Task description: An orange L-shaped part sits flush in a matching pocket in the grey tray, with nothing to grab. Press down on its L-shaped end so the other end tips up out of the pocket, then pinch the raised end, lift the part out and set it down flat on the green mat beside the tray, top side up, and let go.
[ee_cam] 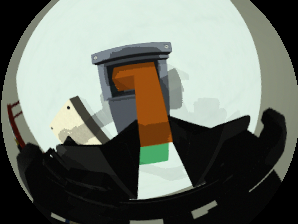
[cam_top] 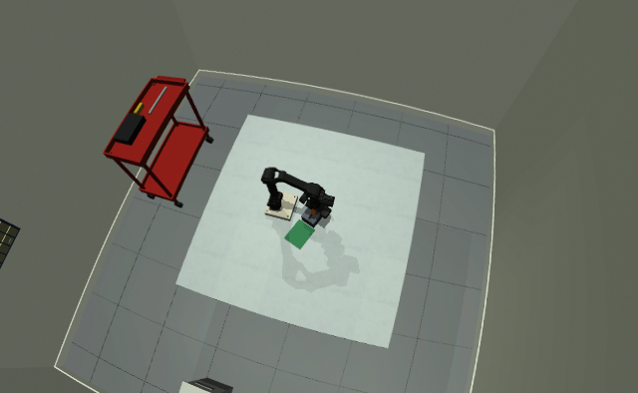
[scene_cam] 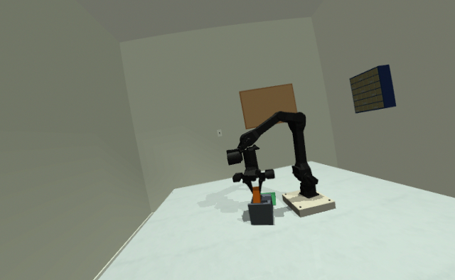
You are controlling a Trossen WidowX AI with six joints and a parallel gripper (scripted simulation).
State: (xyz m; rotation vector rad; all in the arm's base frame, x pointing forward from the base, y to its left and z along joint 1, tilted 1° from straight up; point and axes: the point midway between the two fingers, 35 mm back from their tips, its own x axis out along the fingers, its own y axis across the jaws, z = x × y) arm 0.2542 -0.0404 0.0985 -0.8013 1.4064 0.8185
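The orange L-shaped part (cam_top: 313,212) (scene_cam: 257,196) (ee_cam: 150,100) is tilted steeply. Its L-shaped end is down in the pocket of the grey tray (cam_top: 311,220) (scene_cam: 261,214) (ee_cam: 132,53), and its straight end is up above the rim. My gripper (scene_cam: 256,190) (ee_cam: 152,120) points down over the tray and is shut on the raised end, one finger on each side. The lowest part of the L-shaped end is hidden inside the pocket. The green mat (cam_top: 299,234) (scene_cam: 274,199) (ee_cam: 154,154) lies flat beside the tray, with nothing on it.
The arm's cream base plate (cam_top: 280,215) (scene_cam: 316,207) (ee_cam: 72,120) stands on the pale table top (cam_top: 339,309) near the tray. A red cart (cam_top: 176,160) stands on the floor beyond the table's edge.
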